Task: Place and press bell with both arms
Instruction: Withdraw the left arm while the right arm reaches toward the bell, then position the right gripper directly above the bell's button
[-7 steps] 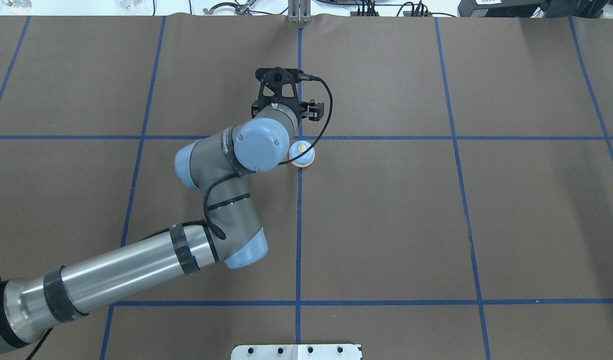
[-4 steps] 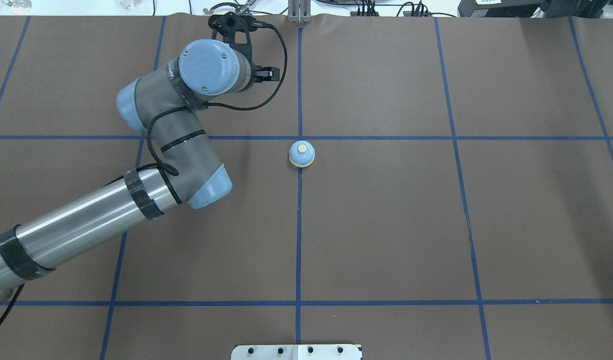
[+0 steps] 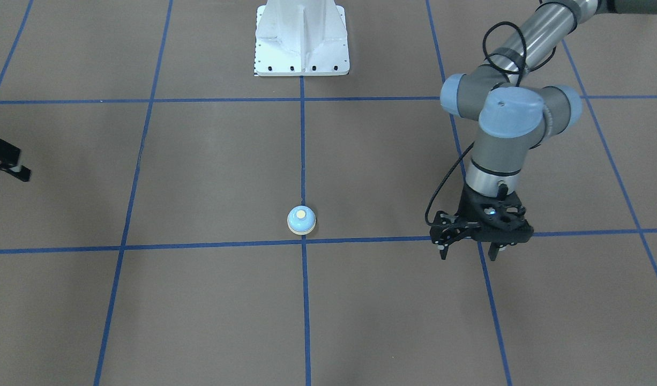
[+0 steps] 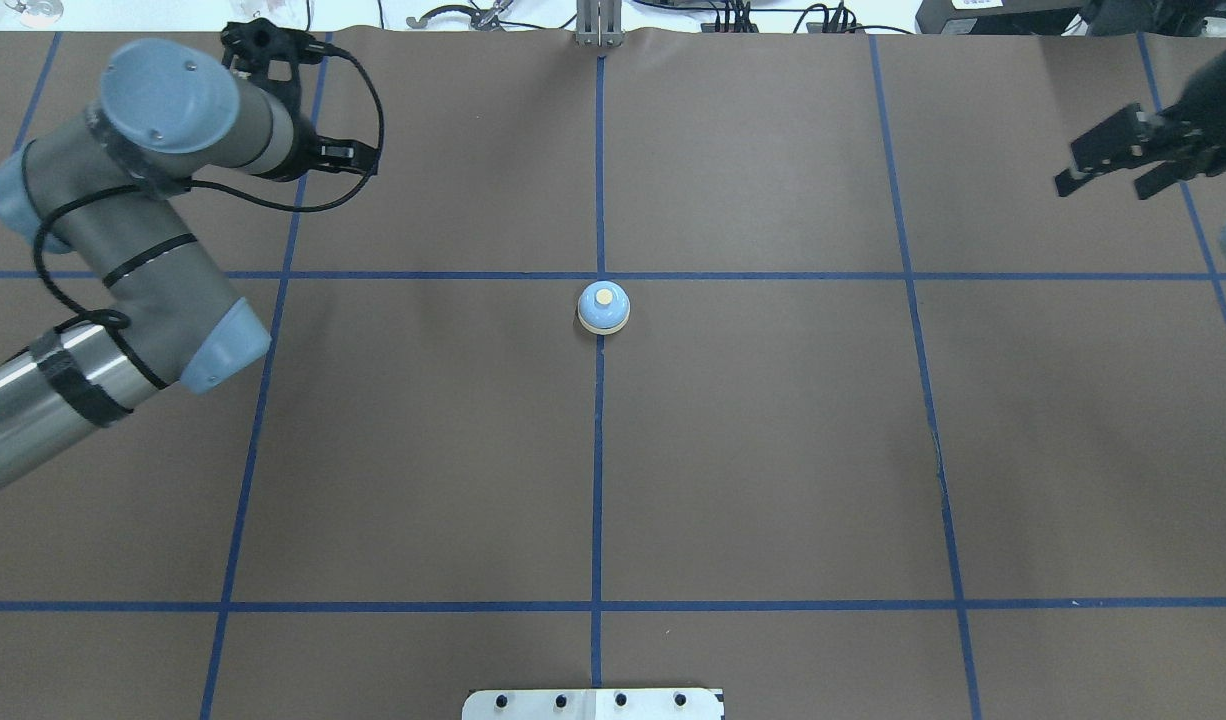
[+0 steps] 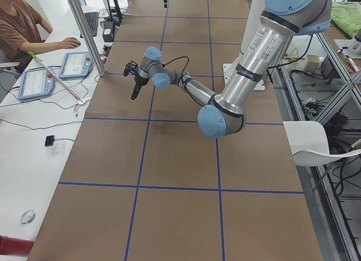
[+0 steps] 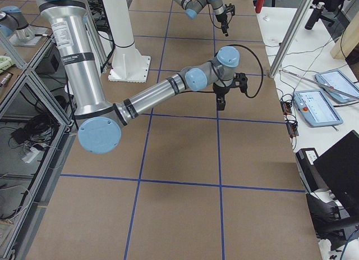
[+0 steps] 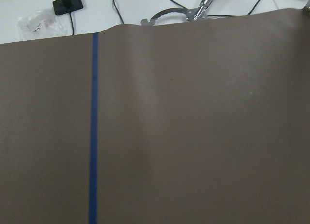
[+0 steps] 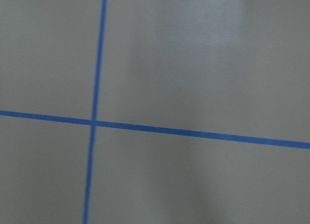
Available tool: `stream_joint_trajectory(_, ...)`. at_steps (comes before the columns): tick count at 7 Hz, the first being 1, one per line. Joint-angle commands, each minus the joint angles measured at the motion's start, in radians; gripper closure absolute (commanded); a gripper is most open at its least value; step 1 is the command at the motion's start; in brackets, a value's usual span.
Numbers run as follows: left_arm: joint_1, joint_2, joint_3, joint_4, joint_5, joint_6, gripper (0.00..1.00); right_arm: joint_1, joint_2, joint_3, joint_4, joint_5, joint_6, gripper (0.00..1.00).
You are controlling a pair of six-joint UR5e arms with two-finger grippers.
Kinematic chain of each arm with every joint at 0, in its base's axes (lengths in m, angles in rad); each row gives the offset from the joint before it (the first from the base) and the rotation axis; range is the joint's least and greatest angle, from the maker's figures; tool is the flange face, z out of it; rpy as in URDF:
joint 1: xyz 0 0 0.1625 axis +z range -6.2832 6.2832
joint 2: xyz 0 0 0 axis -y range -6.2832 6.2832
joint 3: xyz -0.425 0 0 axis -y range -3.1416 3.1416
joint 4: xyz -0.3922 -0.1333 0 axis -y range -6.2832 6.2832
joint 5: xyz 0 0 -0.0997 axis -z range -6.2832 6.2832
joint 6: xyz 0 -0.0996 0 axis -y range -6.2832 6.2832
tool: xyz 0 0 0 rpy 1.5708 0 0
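The bell [image 4: 603, 307] is being seen upright at frame centre on the table [image 4: 773, 450], touched by neither claw. The left claw [image 3: 469, 251], right of the front-facing frame, and the right claw [image 4: 1108, 170], upper right overhead, are being held spread. An off-centre press could be sliding it. No writing is being shown.

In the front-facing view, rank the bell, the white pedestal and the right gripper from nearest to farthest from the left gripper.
From the left gripper:
1. bell, on the view's centre line.
2. white pedestal, top centre.
3. right gripper, at the view's far left edge.
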Motion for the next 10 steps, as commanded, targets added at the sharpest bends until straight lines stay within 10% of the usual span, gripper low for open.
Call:
stream_joint_trajectory(1, -0.099, 0.191, -0.126, 0.011, -0.117, 0.135, 0.00, -0.173, 0.206, -0.028, -0.086, -0.116, 0.178, 0.00)
stream_joint_trajectory(4, -0.269, 0.401, -0.178, 0.011, -0.250, 0.414, 0.00, -0.375, 0.407, -0.138, -0.077, -0.313, 0.489, 0.10)
stream_joint_trajectory(7, -0.352, 0.513, -0.224, 0.011, -0.314, 0.529, 0.00, -0.437, 0.503, -0.272, -0.024, -0.324, 0.571, 0.91)
stream_joint_trajectory(10, -0.357, 0.518, -0.220, 0.010, -0.314, 0.529, 0.00, -0.512, 0.642, -0.473, 0.008, -0.382, 0.603, 1.00)
